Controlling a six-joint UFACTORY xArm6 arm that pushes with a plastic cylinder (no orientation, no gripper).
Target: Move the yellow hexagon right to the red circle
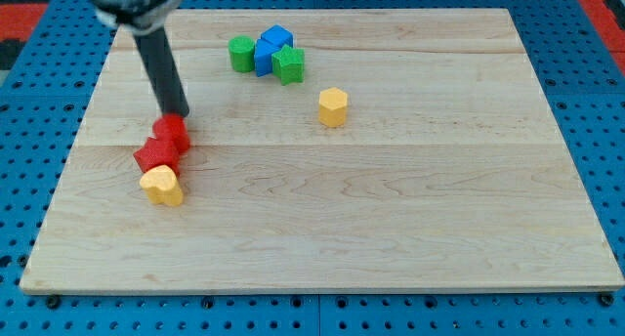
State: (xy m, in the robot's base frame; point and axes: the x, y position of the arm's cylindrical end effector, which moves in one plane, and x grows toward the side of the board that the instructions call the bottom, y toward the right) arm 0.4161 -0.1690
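Observation:
The yellow hexagon [333, 106] sits alone right of the board's middle, toward the view's top. The red circle [172, 133] lies at the view's left, touching a second red block [156, 155] of unclear shape just below and left of it. A yellow heart-like block [162, 186] touches that red block from below. My tip [180, 116] stands at the top edge of the red circle, touching or nearly touching it, far left of the yellow hexagon.
A cluster at the view's top holds a green cylinder [241, 54], two blue blocks [271, 46] and a green star-like block [288, 65]. The wooden board [391, 229] lies on a blue perforated base.

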